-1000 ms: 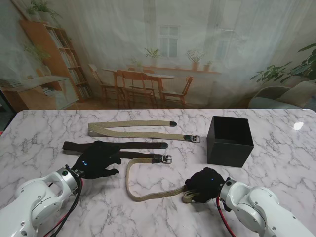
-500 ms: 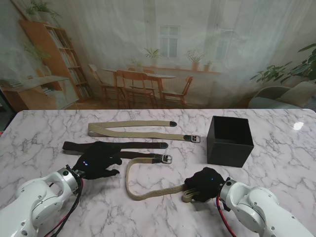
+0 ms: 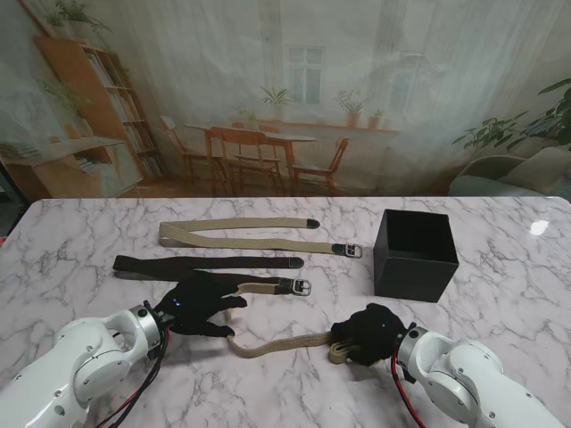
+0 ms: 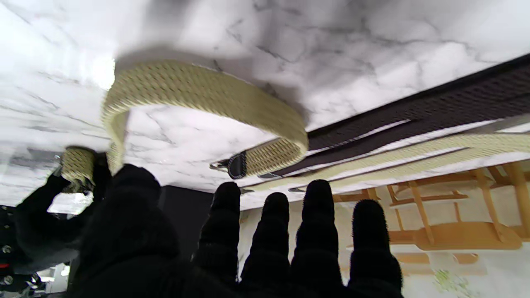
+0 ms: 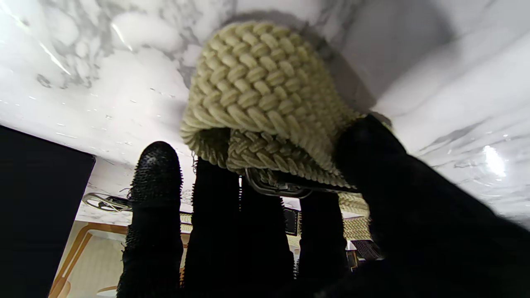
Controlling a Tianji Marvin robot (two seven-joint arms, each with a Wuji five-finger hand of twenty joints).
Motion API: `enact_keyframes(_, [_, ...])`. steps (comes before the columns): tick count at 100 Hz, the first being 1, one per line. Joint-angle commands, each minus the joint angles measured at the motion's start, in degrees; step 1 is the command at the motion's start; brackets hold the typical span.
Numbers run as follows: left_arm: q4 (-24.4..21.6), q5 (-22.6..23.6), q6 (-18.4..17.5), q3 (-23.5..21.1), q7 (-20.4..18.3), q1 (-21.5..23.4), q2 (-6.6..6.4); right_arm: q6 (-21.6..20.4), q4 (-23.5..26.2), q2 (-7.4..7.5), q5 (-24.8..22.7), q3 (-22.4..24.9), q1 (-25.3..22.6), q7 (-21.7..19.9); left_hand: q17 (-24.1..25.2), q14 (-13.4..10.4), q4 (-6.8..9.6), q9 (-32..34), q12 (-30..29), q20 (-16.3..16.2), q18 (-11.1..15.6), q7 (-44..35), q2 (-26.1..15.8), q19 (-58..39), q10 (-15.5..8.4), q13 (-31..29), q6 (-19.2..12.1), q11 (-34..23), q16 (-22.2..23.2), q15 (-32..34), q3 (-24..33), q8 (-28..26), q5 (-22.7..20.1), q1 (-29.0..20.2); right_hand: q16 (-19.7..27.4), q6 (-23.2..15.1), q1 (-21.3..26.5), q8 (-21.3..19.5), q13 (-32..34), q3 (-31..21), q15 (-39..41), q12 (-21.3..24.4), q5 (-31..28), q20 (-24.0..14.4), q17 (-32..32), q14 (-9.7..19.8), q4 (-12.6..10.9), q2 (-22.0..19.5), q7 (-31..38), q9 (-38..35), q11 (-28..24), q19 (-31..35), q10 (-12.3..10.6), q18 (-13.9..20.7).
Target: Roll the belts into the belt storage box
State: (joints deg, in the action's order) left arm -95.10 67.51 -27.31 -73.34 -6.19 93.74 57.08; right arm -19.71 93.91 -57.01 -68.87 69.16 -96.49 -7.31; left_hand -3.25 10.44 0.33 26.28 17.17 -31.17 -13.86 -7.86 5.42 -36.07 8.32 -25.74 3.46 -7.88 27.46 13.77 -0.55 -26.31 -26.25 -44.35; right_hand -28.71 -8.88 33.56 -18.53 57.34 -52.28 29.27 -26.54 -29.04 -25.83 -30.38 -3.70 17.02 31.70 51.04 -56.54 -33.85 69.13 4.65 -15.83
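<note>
- From the stand view: three belts lie on the white desk (image 3: pixel 80 232). A tan belt (image 3: pixel 268 341) is the one nearest to me. Its roll (image 3: pixel 340 350) sits under the right hand (image 3: pixel 368 333), which is closed on it. The left hand (image 3: pixel 201 304) has slid to the right since a moment ago and is still moving, above the loop of this belt, fingers spread, gripping nothing. The loop looks about the same as before, so I think no more belt is wound up. A black belt (image 3: pixel 210 262) and a second tan belt (image 3: pixel 241 231) lie farther from me, not rolled yet. The black box (image 3: pixel 415 254) stands open, just beyond the right hand, with nothing seen inside.
- From the left wrist view: the left hand's fingers (image 4: pixel 316 215) are straight and apart. The tan belt curves just past them, with its leather tip near the fingertips.
- From the right wrist view: the woven roll (image 5: pixel 261 99) is pinched between thumb and fingers (image 5: pixel 155 194). It is still small, so most of the rolling is left to do.
</note>
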Motion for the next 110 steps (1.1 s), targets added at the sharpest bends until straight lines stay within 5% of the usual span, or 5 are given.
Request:
enact_keyframes(1, [0.7, 0.4, -0.7, 1.2, -1.2, -0.8, 0.07, -0.4, -1.4, 0.06, -0.5, -0.3, -0.8, 0.0, 0.9, 0.7, -1.13, -1.6, -0.7, 0.6, -2.2, 2.0, 1.0, 1.7, 0.8, 0.7, 1.3, 1.4, -0.7, -1.6, -0.9, 1.8, 2.6, 2.4, 0.1, -4.9, 6.8, -1.3, 1.8, -6.1, 0.6, -0.9, 5.1, -0.9, 0.4, 1.9, -3.0, -2.7, -7.1, -5.3, -1.8, 1.2, -5.5, 0.4])
enact_keyframes(26, [1.1, 0.1, -0.7, 2.8, -1.9, -2.0, -0.04, -2.7, -3.3, 0.15, -1.3, -0.5, -0.2, 3.8, 0.7, 0.8, -1.15, -0.7, -0.5, 0.6, -2.2, 1.6, 1.0, 1.8, 0.7, 0.2, 1.7, 1.0, -0.7, -1.5, -0.6, 2.6, 2.1, 2.2, -0.4, -12.5, 9.8, 6.3, 3.2, -7.5, 0.9, -1.5, 23.2, -0.8, 0.4, 4.0, -2.8, 0.0, -17.8, -8.4, -1.0, 0.9, -8.1, 2.2])
enact_keyframes(59, [1.0, 0.8, -0.5, 2.2, -1.1, -1.6, -0.01, -2.8, -4.7, 0.14, -1.8, -1.5, 0.5, 6.3, 0.6, 0.7, -1.20, -0.7, -0.5, 0.5, -2.3, 1.2, 0.4, 1.9, 0.6, 0.1, 2.2, 0.8, -0.6, -1.4, -0.7, 3.0, 2.2, 2.1, 0.5, 22.1, 5.9, 8.9, 6.0, -10.6, -2.8, 2.1, 23.5, 1.1, -3.5, 6.5, -1.9, 4.9, -9.3, -12.7, -8.2, 1.0, -9.7, 8.5])
enact_keyframes(86, [1.0, 1.2, -0.5, 2.0, -0.7, -1.4, -0.01, -4.5, -6.9, 0.10, -1.8, -1.8, 1.4, 10.4, 0.6, 0.8, -1.17, -0.3, -0.4, 0.5, -2.3, 0.8, 0.3, 1.9, 0.6, -0.1, 2.4, 0.6, -0.6, -1.3, -0.6, 3.2, 1.7, 1.7, 0.4, -4.8, 6.9, 19.3, 6.4, -9.8, -2.7, 3.0, 23.2, 0.9, -3.0, 5.7, -2.2, 3.2, -30.5, -11.5, -10.9, 1.1, -8.8, 6.1])
enact_keyframes(110, [1.3, 0.9, -0.4, 2.7, -1.2, -2.0, -0.07, -3.1, -7.2, -0.10, -0.8, -2.4, 1.4, 10.3, 0.6, 0.8, -1.17, -0.4, -0.4, 0.4, -2.3, 0.8, 0.3, 1.9, 0.7, 0.0, 2.5, 0.6, -0.6, -1.3, -0.7, 3.4, 1.7, 1.7, 3.1, 25.0, 6.0, 12.7, 6.4, -10.8, -5.2, 5.9, 23.6, 1.7, -3.9, 6.3, -2.0, 3.5, -16.5, -11.9, -12.4, 1.1, -9.3, 7.6])
